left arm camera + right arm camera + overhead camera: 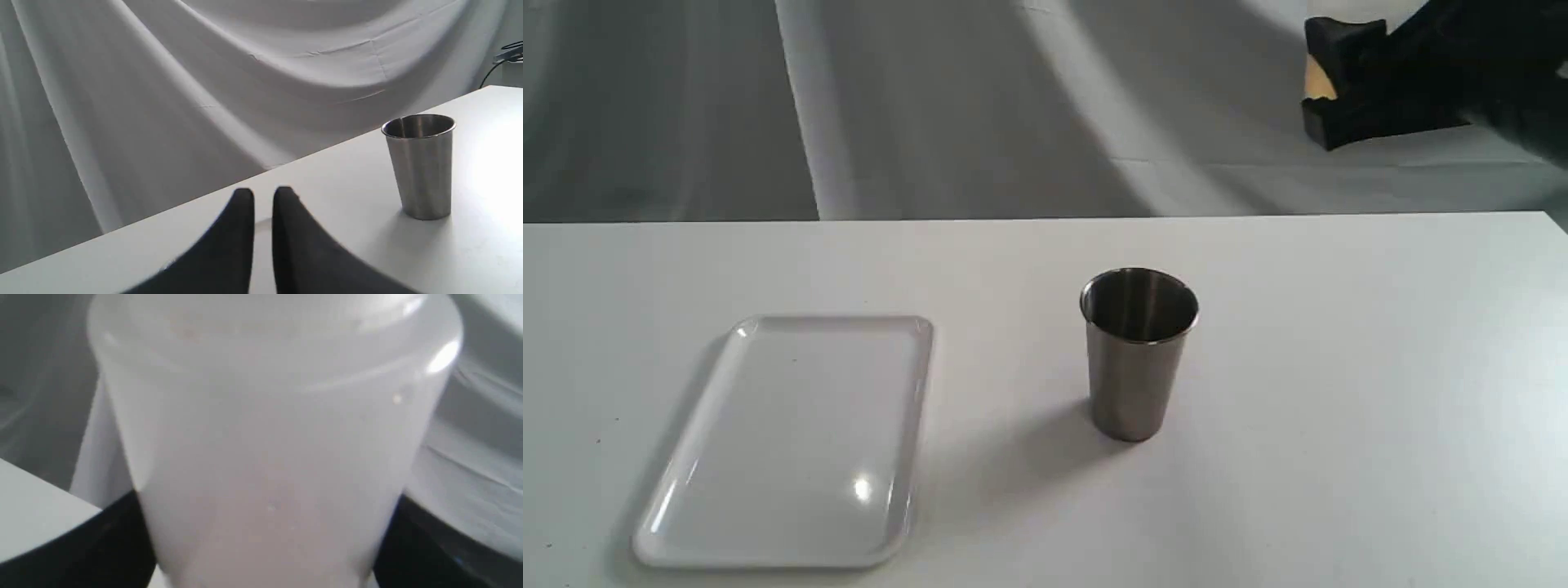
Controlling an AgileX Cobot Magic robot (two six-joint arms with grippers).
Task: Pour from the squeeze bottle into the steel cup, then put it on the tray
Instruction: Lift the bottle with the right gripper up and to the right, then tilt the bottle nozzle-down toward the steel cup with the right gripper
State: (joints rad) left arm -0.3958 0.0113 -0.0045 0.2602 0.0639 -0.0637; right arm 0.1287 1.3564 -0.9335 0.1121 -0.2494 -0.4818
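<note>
The steel cup (1138, 353) stands upright on the white table, right of centre; the left wrist view also shows the cup (421, 165). Left of it lies the flat white tray (792, 445) with nothing on it. High at the far right, above and beyond the table, my right gripper (1327, 82) is shut on the squeeze bottle (1312, 78), of which a pale part and a small amber patch show there. Up close the whitish bottle (265, 437) fills the right wrist view between black fingers (114, 543). My left gripper (263, 196) hovers well above the table, its fingers nearly together and holding nothing.
A grey draped cloth (980, 106) hangs behind the table's far edge (1045, 219). A black cable (496, 67) shows beyond the table corner in the left wrist view.
</note>
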